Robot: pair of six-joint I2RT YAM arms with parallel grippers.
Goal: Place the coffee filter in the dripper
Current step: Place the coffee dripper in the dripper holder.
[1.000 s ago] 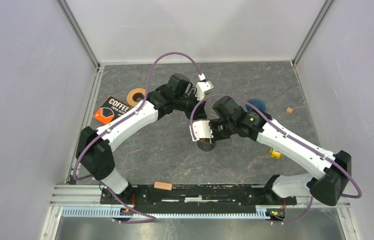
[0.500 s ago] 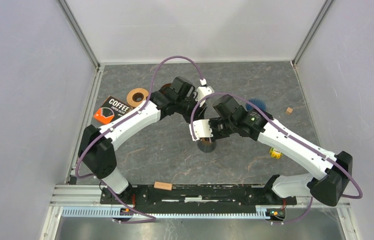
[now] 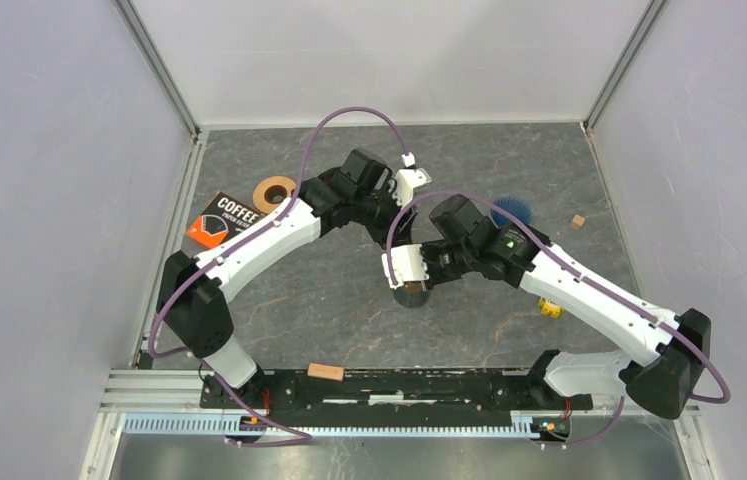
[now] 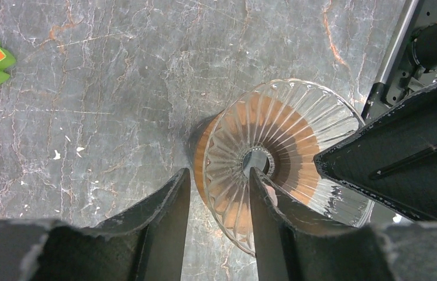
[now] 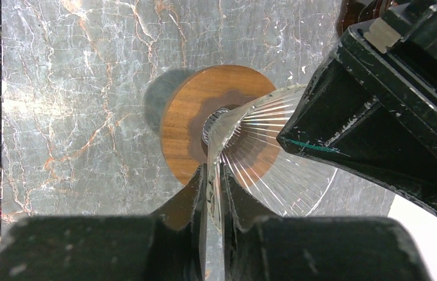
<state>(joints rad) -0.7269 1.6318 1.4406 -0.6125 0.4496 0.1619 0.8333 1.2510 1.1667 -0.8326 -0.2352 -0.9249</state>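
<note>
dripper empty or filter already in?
Empty. In the left wrist view the dripper shows bare ribbed glass down to its centre hole, with no paper inside; the right wrist view agrees.

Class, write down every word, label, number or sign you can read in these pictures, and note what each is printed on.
"COFFEE": white capitals on the black and orange packet, seen at the left of the top view.
A smaller line of print under that word: too small to read.
The glass dripper and everything else in the two wrist views: no readable text.
</note>
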